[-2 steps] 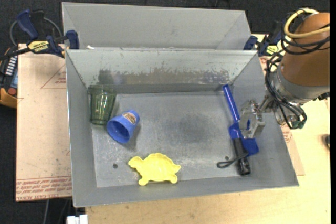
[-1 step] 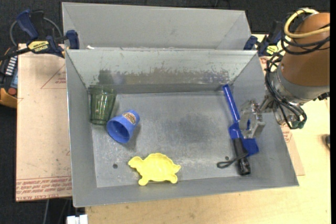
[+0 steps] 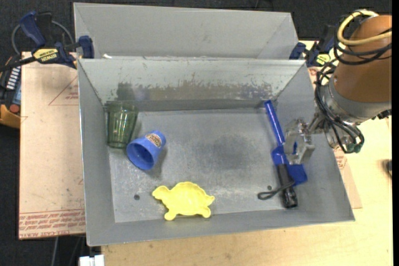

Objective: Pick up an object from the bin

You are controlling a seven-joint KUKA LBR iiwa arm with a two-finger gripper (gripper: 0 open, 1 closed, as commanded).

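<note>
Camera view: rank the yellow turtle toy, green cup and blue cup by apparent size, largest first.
1. yellow turtle toy: it has the broadest outline and lies near the bin's front edge.
2 and 3. The green cup by the left wall and the blue cup beside it look about alike, so I won't rank them.

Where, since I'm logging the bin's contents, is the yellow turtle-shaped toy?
In the camera view the yellow turtle-shaped toy lies flat by the bin's front wall, left of centre, in front of the tipped blue cup.
</note>
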